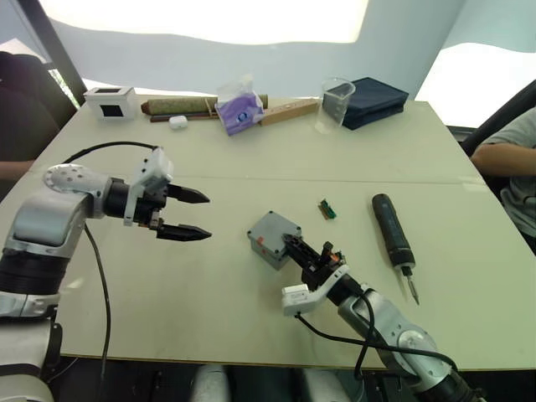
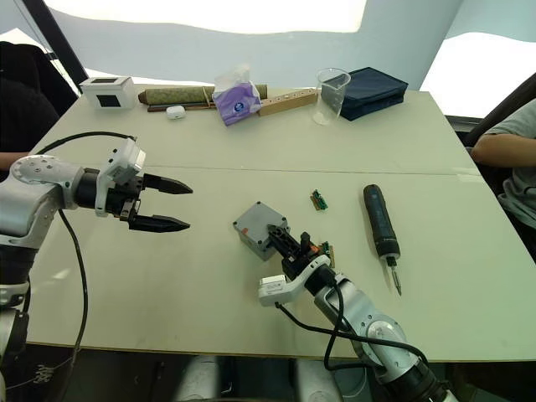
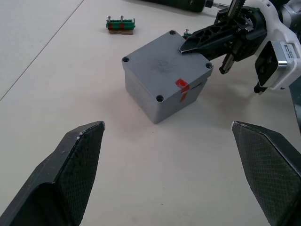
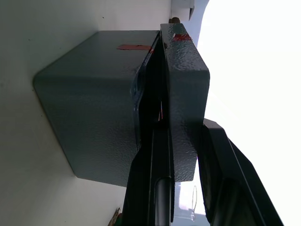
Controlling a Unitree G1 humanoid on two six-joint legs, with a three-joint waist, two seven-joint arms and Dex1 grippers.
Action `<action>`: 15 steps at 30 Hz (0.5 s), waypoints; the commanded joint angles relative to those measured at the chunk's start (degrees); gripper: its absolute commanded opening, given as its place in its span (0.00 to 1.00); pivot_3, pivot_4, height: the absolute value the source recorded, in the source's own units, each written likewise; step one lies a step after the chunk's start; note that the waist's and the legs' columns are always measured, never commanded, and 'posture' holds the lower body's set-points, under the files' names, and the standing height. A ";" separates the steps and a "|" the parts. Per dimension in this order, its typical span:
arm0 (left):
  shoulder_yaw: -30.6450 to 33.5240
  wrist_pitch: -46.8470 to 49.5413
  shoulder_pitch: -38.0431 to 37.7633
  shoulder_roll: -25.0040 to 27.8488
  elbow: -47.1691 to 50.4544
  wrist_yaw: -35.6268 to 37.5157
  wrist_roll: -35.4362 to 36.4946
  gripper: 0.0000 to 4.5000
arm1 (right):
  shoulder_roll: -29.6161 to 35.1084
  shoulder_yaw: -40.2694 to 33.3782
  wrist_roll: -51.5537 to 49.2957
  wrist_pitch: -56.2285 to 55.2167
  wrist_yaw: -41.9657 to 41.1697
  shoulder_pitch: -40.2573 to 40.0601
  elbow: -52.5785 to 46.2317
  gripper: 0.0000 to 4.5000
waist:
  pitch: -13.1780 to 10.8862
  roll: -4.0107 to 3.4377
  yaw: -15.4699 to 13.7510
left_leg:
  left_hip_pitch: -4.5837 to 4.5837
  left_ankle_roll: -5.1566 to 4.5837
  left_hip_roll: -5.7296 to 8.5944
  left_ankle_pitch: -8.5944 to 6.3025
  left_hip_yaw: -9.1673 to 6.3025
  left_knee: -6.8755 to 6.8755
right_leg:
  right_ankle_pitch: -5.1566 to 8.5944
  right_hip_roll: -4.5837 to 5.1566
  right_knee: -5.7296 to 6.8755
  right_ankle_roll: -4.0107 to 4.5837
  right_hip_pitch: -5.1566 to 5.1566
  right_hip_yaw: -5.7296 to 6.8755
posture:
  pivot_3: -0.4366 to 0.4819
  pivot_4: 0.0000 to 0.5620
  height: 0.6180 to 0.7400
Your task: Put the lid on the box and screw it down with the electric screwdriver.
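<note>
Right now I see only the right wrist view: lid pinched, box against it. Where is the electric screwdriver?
Observer: The electric screwdriver lies ungripped on the robot's right of the box, with its bit toward the robot.
Operator: And the left gripper?
Observer: The left gripper hovers open on the box's left, apart from it.
Operator: Anything between box and screwdriver?
Observer: A small green part lies there.
</note>
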State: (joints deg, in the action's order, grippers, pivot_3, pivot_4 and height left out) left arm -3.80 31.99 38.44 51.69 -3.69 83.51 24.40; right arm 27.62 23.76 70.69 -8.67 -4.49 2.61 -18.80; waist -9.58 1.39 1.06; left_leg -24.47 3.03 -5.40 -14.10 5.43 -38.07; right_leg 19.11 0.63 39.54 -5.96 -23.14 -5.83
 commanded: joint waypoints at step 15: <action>1.05 -0.21 0.82 0.07 1.58 -0.14 0.79 0.98 | -0.29 -1.14 -0.83 0.44 2.67 -0.37 -0.86 0.04 | 0.02 0.03 0.05 | 0.00 0.00 0.00 0.00 -0.02 -0.02 | 0.00 -0.01 0.04 0.00 0.00 0.00 | 0.48 0.27 1.00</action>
State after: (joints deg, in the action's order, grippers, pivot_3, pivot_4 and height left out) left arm -3.80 32.10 38.46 51.55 -3.63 83.41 24.40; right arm 27.63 23.71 70.54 -8.31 -2.04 1.33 -18.77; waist -9.56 1.42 1.11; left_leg -24.47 3.03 -5.39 -14.10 5.41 -38.09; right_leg 19.11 0.62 39.57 -5.96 -23.14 -5.83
